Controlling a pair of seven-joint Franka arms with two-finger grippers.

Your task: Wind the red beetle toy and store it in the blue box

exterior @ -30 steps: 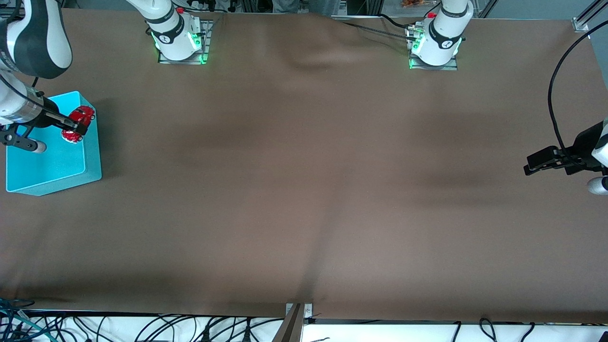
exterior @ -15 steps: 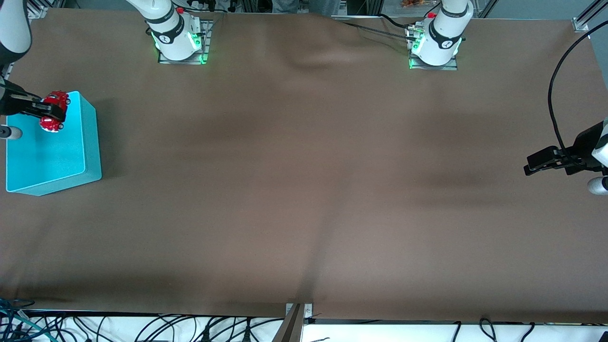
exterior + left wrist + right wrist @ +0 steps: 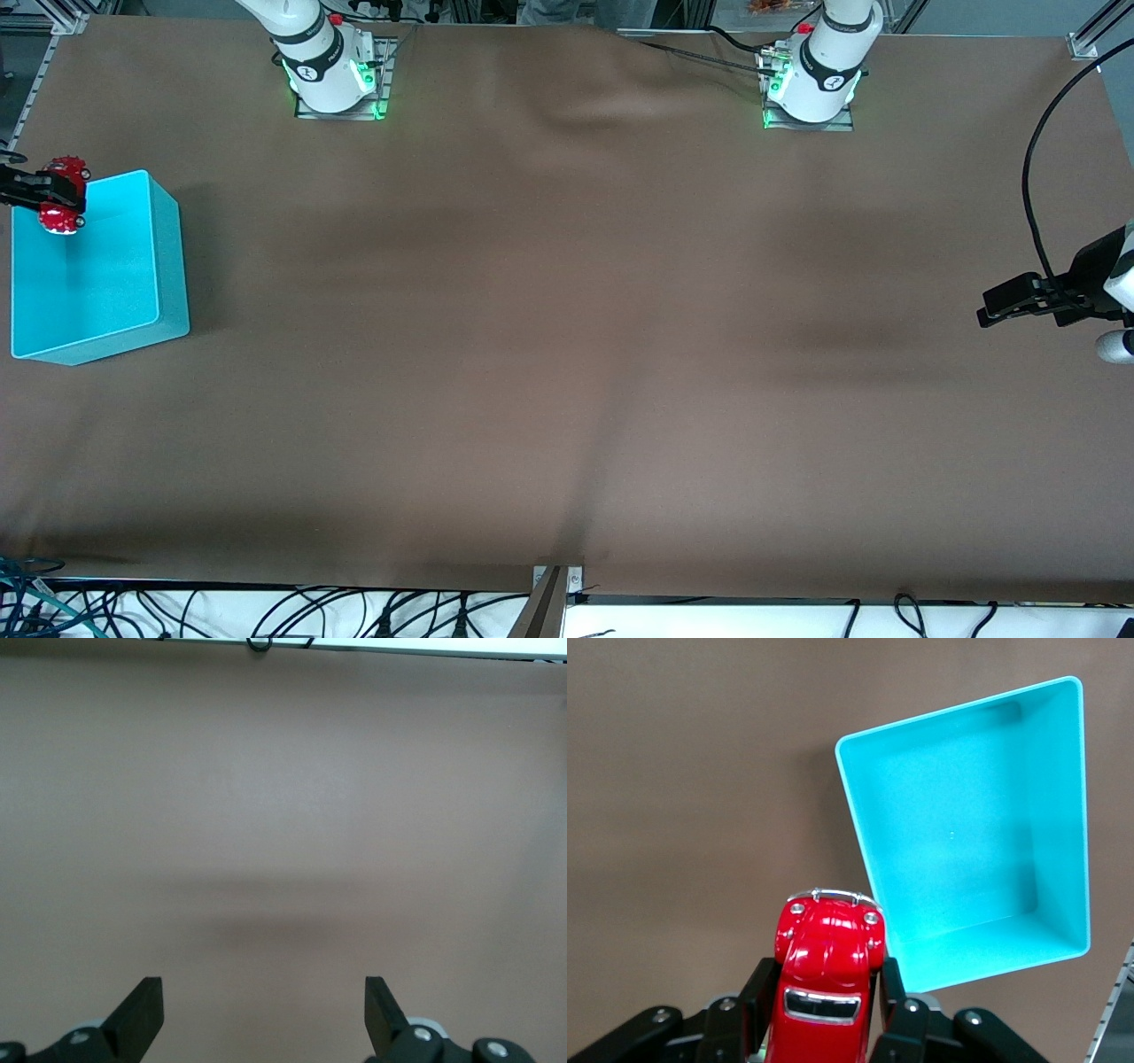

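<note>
Item one: my right gripper point(image 3: 35, 190) clamps the red beetle toy point(image 3: 60, 207), aloft over what looks like the corner of the blue box point(image 3: 97, 266) (box empty). Item two: my left gripper point(image 3: 1005, 301) waits, jaws spread wide, over bare table point(image 3: 567, 354).

The blue box point(image 3: 168, 266) at the frame's left edge alone stands on the brown worktop point(image 3: 567, 354); its open top is unobstructed.
</note>
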